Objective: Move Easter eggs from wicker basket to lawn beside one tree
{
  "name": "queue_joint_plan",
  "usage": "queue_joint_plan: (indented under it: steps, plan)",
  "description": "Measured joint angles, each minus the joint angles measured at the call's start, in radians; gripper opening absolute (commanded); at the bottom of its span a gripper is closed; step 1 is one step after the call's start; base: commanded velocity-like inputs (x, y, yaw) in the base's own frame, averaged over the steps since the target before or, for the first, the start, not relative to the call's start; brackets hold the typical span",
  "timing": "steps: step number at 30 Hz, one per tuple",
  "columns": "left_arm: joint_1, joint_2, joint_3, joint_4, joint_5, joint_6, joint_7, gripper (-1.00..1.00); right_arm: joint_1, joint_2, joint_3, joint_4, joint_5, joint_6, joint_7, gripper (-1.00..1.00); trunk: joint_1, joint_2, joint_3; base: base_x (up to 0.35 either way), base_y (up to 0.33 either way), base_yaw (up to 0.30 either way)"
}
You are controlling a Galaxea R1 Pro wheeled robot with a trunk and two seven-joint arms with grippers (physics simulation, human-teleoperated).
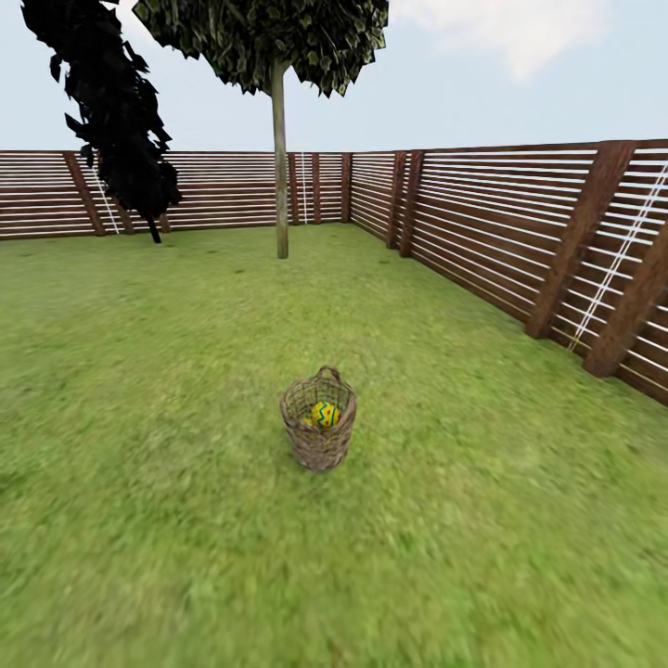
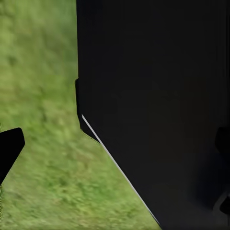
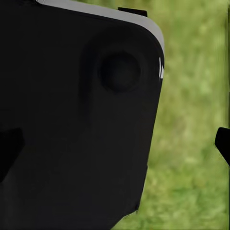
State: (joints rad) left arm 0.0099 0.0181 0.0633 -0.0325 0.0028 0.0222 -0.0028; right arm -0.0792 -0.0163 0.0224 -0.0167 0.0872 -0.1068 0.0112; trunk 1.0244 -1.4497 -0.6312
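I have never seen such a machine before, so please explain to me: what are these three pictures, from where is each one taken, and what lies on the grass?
These are computer-drawn pictures from a simulated wheeled robot with two arms, steered by a person. The large picture comes from a camera on its head, looking forward over a garden. On the lawn stands a small wicker basket, and inside it you can see a yellow Easter egg with coloured patterns; how many eggs are inside cannot be told. Further back stands a tree with a pale bare trunk, beside a darker, black-leaved tree. A brown wooden slat fence encloses the yard.

The two other pictures come from cameras near each gripper. Both look down at grass, mostly blocked by a black part of the robot's own body. Dark finger tips show at the edges, with nothing between them.
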Motion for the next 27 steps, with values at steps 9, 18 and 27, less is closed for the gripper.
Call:
queue_joint_plan:
  steps: [9, 18, 27]
  plan:
    - [0.000, -0.001, 0.000, 0.000, 0.000, 0.000, 0.001, 1.00, 0.000, 0.000, 0.000, -0.002, -0.002, -0.007, 0.007, 1.00, 0.000, 0.000, 0.000, 0.339, 0.000, 0.000]
    - [0.000, -0.001, 0.000, 0.000, 0.000, 0.000, 0.000, 1.00, 0.000, -0.004, 0.002, -0.002, 0.003, -0.004, 0.008, 1.00, 0.000, 0.000, 0.000, 0.339, 0.000, 0.001]
    - [0.000, -0.001, 0.000, 0.000, 0.000, 0.000, 0.001, 1.00, 0.000, -0.006, 0.002, -0.004, 0.006, -0.009, 0.008, 1.00, 0.000, 0.000, 0.000, 0.339, 0.000, 0.229]
